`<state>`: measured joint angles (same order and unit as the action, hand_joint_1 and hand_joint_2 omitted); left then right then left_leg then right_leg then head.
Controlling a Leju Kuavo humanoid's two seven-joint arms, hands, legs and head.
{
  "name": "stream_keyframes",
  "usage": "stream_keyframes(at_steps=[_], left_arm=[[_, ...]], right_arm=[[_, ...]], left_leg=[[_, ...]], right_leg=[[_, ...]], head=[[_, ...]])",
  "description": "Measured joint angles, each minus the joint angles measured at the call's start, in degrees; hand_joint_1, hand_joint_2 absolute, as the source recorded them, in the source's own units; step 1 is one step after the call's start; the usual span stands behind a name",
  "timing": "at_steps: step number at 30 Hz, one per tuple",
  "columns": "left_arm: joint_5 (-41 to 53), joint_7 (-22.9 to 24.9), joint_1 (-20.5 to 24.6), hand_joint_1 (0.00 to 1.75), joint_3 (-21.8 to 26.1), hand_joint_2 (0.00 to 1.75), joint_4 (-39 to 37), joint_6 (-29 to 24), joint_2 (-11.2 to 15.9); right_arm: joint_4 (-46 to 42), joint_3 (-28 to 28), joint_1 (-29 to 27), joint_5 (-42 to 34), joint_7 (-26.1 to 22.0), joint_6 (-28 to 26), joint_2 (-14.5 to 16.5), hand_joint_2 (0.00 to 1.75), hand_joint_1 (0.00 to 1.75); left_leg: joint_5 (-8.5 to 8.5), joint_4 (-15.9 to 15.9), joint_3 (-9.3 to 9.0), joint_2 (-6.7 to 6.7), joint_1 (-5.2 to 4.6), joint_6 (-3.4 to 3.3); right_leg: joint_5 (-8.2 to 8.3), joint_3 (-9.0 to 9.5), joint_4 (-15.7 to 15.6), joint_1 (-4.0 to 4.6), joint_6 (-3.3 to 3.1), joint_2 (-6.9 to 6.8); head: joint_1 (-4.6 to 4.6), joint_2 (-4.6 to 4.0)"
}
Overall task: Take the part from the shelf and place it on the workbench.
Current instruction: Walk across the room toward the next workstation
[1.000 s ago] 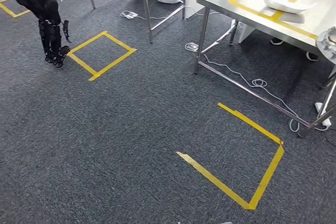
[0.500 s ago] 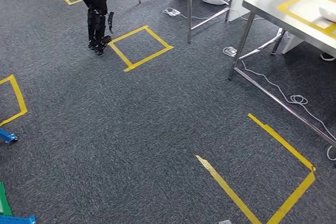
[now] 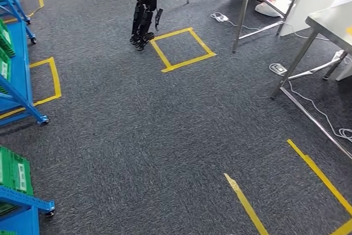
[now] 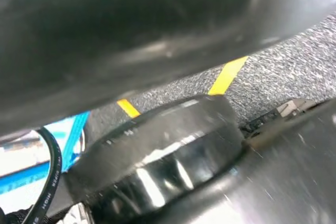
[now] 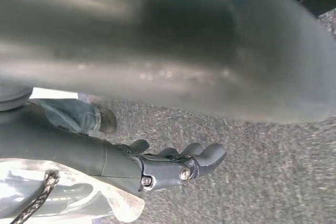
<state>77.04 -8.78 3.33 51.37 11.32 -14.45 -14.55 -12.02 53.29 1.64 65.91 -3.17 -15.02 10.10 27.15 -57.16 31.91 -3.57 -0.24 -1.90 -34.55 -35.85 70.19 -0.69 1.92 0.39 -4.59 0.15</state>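
Grey carpet (image 3: pixel 124 136) covers the floor. A blue shelf (image 3: pixel 16 81) with green bins (image 3: pixel 14 171) stands at left; the part cannot be identified. The workbench (image 3: pixel 332 23) stands far right. The left hand (image 3: pixel 143 23) hangs empty, fingers extended. The right hand (image 5: pixel 178 163) holds nothing, fingers loosely apart.

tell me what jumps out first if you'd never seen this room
Probably the black robot legs at the top of the head view, standing on grey carpet beside a yellow tape square. Next, the blue metal shelf rack with green bins along the left edge. The right wrist view shows the right hand empty, its fingers loosely curved.
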Motion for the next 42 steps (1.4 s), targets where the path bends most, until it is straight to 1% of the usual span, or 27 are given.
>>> stream_keyframes(at_steps=[2,3,4,6,7,9,11,13,14,15,17,19,21,22,24,26,27,28,29,31,32,33,35,37,39,41,42], left_arm=[[-0.45,-0.26,0.04,0.00,0.06,0.00,0.00,0.01,0.01],[-0.70,-0.40,0.09,0.00,0.12,0.00,0.00,0.01,0.00],[-0.90,-0.50,0.11,0.00,0.22,0.00,0.00,0.01,0.01],[-1.34,-0.61,0.01,0.00,0.54,0.00,0.00,0.01,0.04],[-1.46,-0.65,-0.08,0.00,0.74,0.00,0.00,0.01,0.07],[-1.57,-0.73,-0.09,0.00,1.10,0.00,0.00,0.01,0.11],[-1.59,-0.77,0.08,0.00,1.31,0.00,0.00,0.01,0.14],[-1.60,-0.78,0.06,0.00,1.42,0.00,0.00,0.01,0.18],[-1.60,-0.79,-0.04,0.00,1.45,0.00,0.00,0.01,0.21],[-1.61,-0.79,-0.14,0.00,1.47,0.00,0.00,0.01,0.25],[-1.61,-0.80,-0.13,0.00,1.50,0.00,0.00,0.01,0.30],[-1.61,-0.84,0.04,0.00,1.50,0.00,0.00,0.01,0.30],[-1.61,-0.86,0.01,0.00,1.50,0.00,0.00,0.01,0.33],[-1.63,-0.86,-0.07,0.00,1.50,0.00,0.00,0.00,0.36],[-1.85,-0.89,-0.07,0.00,1.53,0.00,0.00,-0.01,0.38],[-2.20,-0.96,0.09,0.00,1.61,0.00,0.00,-0.01,0.38],[-2.40,-1.01,0.14,0.00,1.68,0.00,0.00,0.00,0.37],[-2.60,-1.09,0.13,0.00,1.79,0.00,0.00,0.00,0.37],[-2.86,-1.19,0.09,0.00,1.94,0.00,0.00,0.00,0.38],[-3.29,-1.40,0.05,0.00,2.38,0.00,0.00,-0.01,0.39],[-3.49,-1.47,0.05,0.00,2.61,0.00,0.00,-0.01,0.38],[-3.68,-1.52,0.11,0.00,2.80,0.00,0.00,-0.02,0.37],[-4.02,-1.59,0.14,0.00,3.09,0.00,0.00,-0.05,0.38],[-4.39,-1.63,0.01,0.00,3.47,0.00,0.00,-0.08,0.40],[-4.69,-1.69,-0.05,0.00,3.93,0.00,0.00,-0.08,0.43],[-4.97,-1.84,0.12,0.00,4.25,0.00,0.00,-0.04,0.43],[-5.16,-1.93,0.19,0.00,4.34,0.00,0.00,-0.02,0.43]], right_arm=[[0.01,-0.25,0.02,0.39,-0.18,0.30,0.00,0.00,0.00],[0.03,-0.39,0.03,0.61,-0.30,0.46,0.00,0.00,0.00],[0.04,-0.55,0.06,0.78,-0.41,0.57,0.00,0.00,0.00],[0.07,-0.83,0.15,1.02,-0.47,0.73,0.01,0.00,0.00],[0.07,-1.01,0.21,1.11,-0.46,0.79,0.03,0.00,0.00],[0.07,-1.27,0.22,1.27,-0.46,0.90,0.11,0.00,0.00],[0.08,-1.38,0.08,1.32,-0.46,0.98,0.15,0.00,0.00],[0.09,-1.38,0.01,1.33,-0.42,0.99,0.15,0.00,0.00],[0.09,-1.39,0.05,1.33,-0.41,0.99,0.16,0.00,0.00],[0.09,-1.39,0.12,1.34,-0.41,0.99,0.17,0.00,0.00],[0.09,-1.42,0.22,1.34,-0.42,0.99,0.23,0.00,0.00],[0.09,-1.44,0.26,1.34,-0.43,0.99,0.28,0.00,0.00],[0.09,-1.49,0.37,1.36,-0.43,0.98,0.32,0.00,0.00],[0.09,-1.56,0.45,1.44,-0.44,0.97,0.33,0.00,0.00],[0.09,-1.76,0.50,1.75,-0.51,0.89,0.35,0.00,0.00],[0.09,-1.95,0.37,2.18,-0.56,0.69,0.35,0.00,0.00],[0.09,-2.06,0.27,2.37,-0.52,0.58,0.35,0.00,0.00],[0.09,-2.18,0.18,2.62,-0.48,0.49,0.35,0.00,0.00],[0.09,-2.32,0.12,2.87,-0.44,0.42,0.35,0.00,0.00],[0.09,-2.68,0.04,3.48,-0.48,0.38,0.35,0.00,0.00],[0.09,-2.86,0.00,3.76,-0.52,0.38,0.35,0.00,0.00],[0.09,-3.03,-0.05,4.10,-0.56,0.38,0.35,0.00,0.00],[0.09,-3.38,-0.12,4.87,-0.51,0.39,0.35,0.00,0.00],[0.09,-3.96,-0.19,5.85,-0.34,0.40,0.36,0.00,0.00],[0.09,-4.57,-0.34,6.60,-0.25,0.40,0.39,0.00,0.00],[0.09,-5.06,-0.61,7.18,-0.13,0.43,0.40,0.00,0.00],[0.09,-5.30,-0.75,7.53,-0.03,0.45,0.39,0.00,0.00]], left_leg=[[0.08,-0.13,-0.09,-1.60,-0.06,0.20],[0.08,-0.23,0.04,-2.34,-0.05,0.45],[0.03,-0.30,0.27,-2.98,0.02,0.79],[-0.18,-0.34,0.71,-4.14,0.23,1.54],[0.03,-0.64,0.94,-3.61,0.22,1.82],[2.12,-3.87,2.48,-0.68,0.04,2.30],[5.86,-11.25,5.97,2.28,0.09,2.76],[7.50,-16.76,8.55,3.05,0.33,3.12],[6.65,-16.39,8.29,3.24,0.42,3.21],[4.86,-13.74,6.87,3.59,0.48,3.21],[1.28,-5.55,2.54,6.02,0.21,2.89],[0.20,-0.94,0.21,7.92,-0.19,2.24],[0.38,-0.45,0.21,7.12,-0.39,1.60],[0.28,-0.27,0.18,6.46,-0.32,1.29],[-0.02,0.11,0.05,5.13,-0.04,0.59],[-0.14,0.21,0.02,3.73,0.12,0.18],[-0.13,0.20,0.01,2.91,0.11,0.11],[-0.11,0.20,-0.05,2.07,0.10,0.08],[-0.08,0.19,-0.14,1.19,0.09,0.08],[0.06,0.14,-0.46,-0.59,0.13,0.24],[0.17,0.07,-0.57,-1.39,0.13,0.42],[0.29,-0.11,-0.50,-2.16,0.12,0.69],[0.22,-0.33,0.02,-3.49,0.26,1.41],[0.09,-0.42,0.52,-4.35,0.52,2.14],[1.49,-2.41,1.49,-1.84,0.38,2.70],[4.98,-8.85,4.49,1.85,0.25,3.17],[6.71,-12.90,6.42,2.65,0.33,3.35]], right_leg=[[4.11,3.27,-8.17,-0.13,-0.39,2.52],[5.02,4.64,-11.02,-0.18,-0.50,3.70],[5.15,5.35,-12.41,-0.18,-0.58,4.50],[5.02,5.84,-12.90,-0.11,-0.80,3.81],[5.15,5.93,-13.12,-0.15,-1.05,3.12],[5.33,6.20,-13.58,-0.27,-1.59,1.44],[5.18,6.34,-13.61,-0.12,-1.92,-0.50],[4.95,6.44,-13.60,-0.02,-2.00,-2.45],[4.82,6.56,-13.60,0.00,-1.98,-3.28],[4.67,6.76,-13.60,0.01,-1.92,-4.04],[4.25,7.21,-13.58,0.18,-1.64,-5.35],[3.76,7.51,-13.56,0.47,-1.14,-6.47],[3.45,8.03,-13.69,0.54,-0.57,-7.62],[3.17,8.23,-13.63,0.42,-0.25,-7.49],[1.29,7.16,-11.02,0.14,0.27,-4.70],[-2.36,3.47,-3.52,-0.03,0.50,-1.31],[-3.83,1.23,0.68,-0.04,0.56,-0.74],[-4.28,-0.52,3.53,-0.02,0.59,-0.54],[-3.45,-1.30,4.12,-0.02,0.56,-0.46],[1.19,0.33,-1.45,-0.10,0.39,0.34],[3.38,1.91,-5.58,-0.22,0.27,1.87],[4.73,3.38,-9.22,-0.40,0.16,3.40],[5.15,4.82,-12.29,-0.50,-0.09,5.35],[5.21,5.14,-12.62,-0.41,-0.50,4.25],[5.34,5.41,-12.99,-0.44,-1.09,2.58],[5.20,5.64,-13.16,-0.32,-1.63,0.52],[5.07,5.69,-13.15,-0.21,-1.82,-0.56]], head=[[0.01,0.00],[-0.01,0.01],[0.01,0.01],[0.02,0.01],[0.04,0.00],[0.26,0.00],[0.44,0.00],[0.44,0.00],[0.44,0.00],[0.45,0.00],[0.47,0.00],[0.41,0.00],[0.40,0.00],[0.41,0.00],[0.22,0.00],[-0.05,0.00],[-0.10,0.00],[-0.09,0.00],[-0.09,0.00],[-0.09,0.00],[-0.08,0.00],[-0.06,0.00],[-0.02,0.00],[0.00,0.00],[0.22,0.00],[0.47,0.00],[0.52,0.00]])
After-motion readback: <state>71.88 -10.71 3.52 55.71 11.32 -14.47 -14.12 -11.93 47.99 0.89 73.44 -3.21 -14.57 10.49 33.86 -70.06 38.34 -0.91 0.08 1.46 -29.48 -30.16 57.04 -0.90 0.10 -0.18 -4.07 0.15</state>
